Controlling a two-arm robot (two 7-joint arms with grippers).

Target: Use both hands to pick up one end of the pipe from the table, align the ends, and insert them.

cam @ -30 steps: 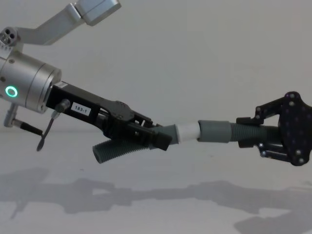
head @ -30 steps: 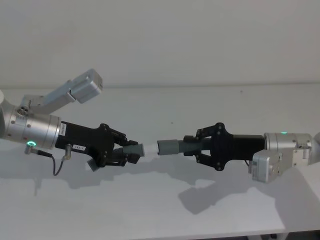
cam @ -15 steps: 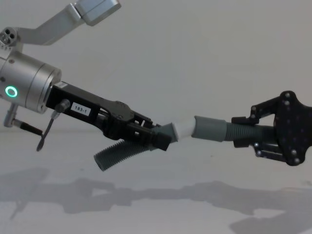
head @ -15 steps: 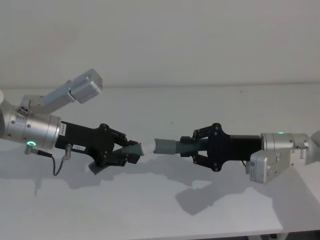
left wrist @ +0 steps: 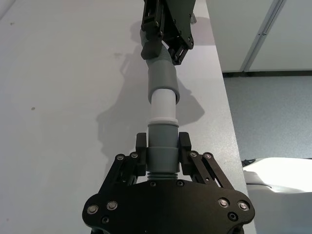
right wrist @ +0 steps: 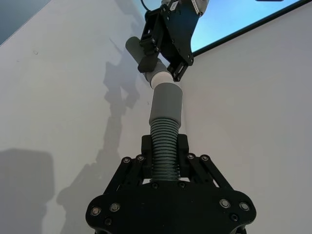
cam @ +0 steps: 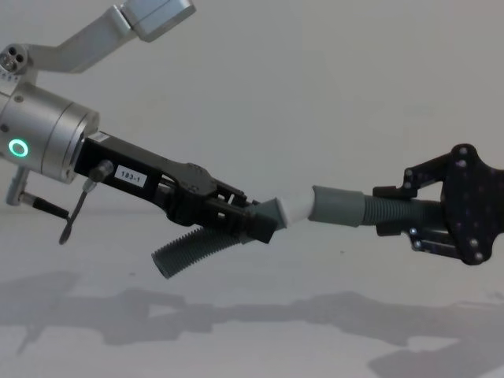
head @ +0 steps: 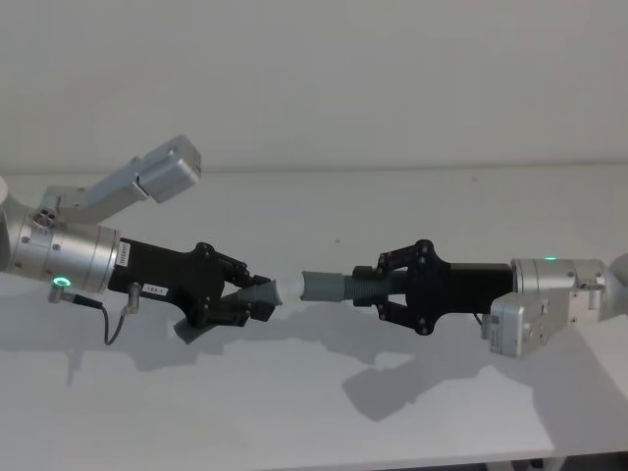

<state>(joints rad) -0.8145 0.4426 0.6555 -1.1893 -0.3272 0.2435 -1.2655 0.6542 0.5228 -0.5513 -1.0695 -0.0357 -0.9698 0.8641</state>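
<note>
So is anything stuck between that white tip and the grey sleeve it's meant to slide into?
Nothing visible. The white tip, held by the left gripper, already meets the mouth of the grey cuff held by the right gripper, both above the table.

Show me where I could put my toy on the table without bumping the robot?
The table is bare in front, below both arms, and along the back by the wall. It's crowded in the middle, where the left gripper and right gripper hold the bent piece and straight piece together.
</note>
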